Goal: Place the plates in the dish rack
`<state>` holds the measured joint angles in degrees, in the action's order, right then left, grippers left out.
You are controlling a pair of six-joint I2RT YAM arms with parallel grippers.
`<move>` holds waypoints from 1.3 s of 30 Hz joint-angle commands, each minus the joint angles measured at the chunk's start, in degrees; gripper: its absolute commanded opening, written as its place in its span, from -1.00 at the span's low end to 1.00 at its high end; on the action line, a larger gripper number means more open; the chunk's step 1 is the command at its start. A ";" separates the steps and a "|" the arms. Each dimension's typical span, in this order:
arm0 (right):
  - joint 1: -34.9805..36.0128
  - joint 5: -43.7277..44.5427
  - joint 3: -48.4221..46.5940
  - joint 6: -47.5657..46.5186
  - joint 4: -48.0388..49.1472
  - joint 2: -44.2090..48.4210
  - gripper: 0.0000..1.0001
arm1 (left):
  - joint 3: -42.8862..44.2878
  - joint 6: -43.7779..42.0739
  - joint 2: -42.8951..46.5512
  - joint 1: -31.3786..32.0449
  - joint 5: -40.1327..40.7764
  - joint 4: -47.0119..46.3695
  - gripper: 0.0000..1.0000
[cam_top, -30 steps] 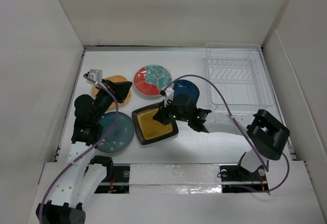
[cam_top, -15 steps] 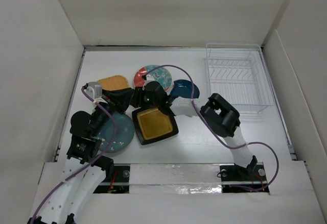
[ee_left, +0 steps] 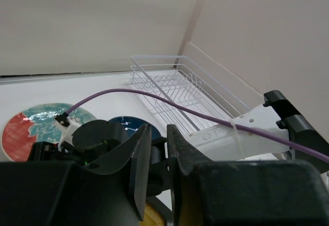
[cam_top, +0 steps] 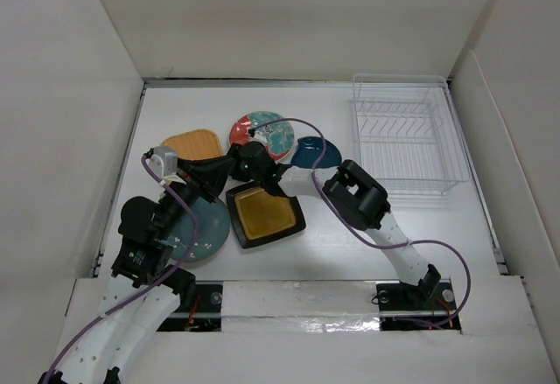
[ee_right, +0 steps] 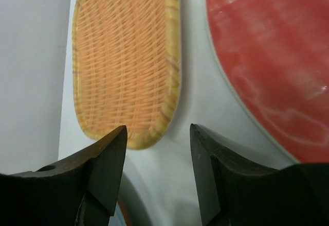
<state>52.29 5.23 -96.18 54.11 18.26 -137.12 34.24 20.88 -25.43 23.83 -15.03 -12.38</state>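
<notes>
Five plates lie flat on the white table (cam_top: 350, 244) in the top view, all outside the dish rack (cam_top: 407, 143), which stands at the upper right, well apart from them. The orange-yellow plate (cam_top: 192, 145) is at the upper left of the group, with the red plate with teal flowers (cam_top: 267, 132) to its right and the dark blue leaf-shaped plate (cam_top: 317, 152) further right. The black square plate with an amber centre (cam_top: 264, 215) lies below these. The grey-teal speckled plate (cam_top: 199, 226) is at the lower left, partly under the left arm. The left gripper (cam_top: 226, 168) and the right gripper (cam_top: 234, 151) meet close together in the middle of the group, between the orange-yellow and red plates; from here their jaws cannot be read. In the left wrist view the left gripper (ee_left: 158, 131) has its fingers a narrow gap apart with nothing between them. Beyond them are the right arm (ee_left: 241, 133) with its purple cable (ee_left: 154, 100), the red plate at the left edge, the blue plate at centre and the rack in the upper middle. In the right wrist view the right gripper (ee_right: 158, 133) stands parted and empty above bare table. The woven-patterned orange-yellow plate is at the upper left, and the red plate fills the upper right.
</notes>
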 commanded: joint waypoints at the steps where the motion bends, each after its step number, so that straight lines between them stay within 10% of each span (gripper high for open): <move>1: 0.00 4.52 -3.13 4.77 0.81 -1.83 0.14 | 1.62 -0.84 0.65 0.86 0.87 -1.59 -0.68; 16: 1.06 2.06 -10.69 10.67 0.90 -8.78 -0.09 | 1.62 -1.02 2.14 1.39 1.41 -1.06 -0.67; 28: 0.53 0.48 -7.18 11.29 6.96 -6.32 -0.99 | 1.44 -0.67 0.82 1.39 0.79 -1.24 -0.65; 39: 1.06 2.41 -1.99 8.90 21.18 3.43 -1.00 | 1.44 -0.67 0.91 1.39 0.87 -1.77 -0.62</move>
<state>52.62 6.46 -97.65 64.27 27.83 -139.41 34.24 20.45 -24.49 24.82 -13.89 -11.51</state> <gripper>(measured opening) 0.190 0.185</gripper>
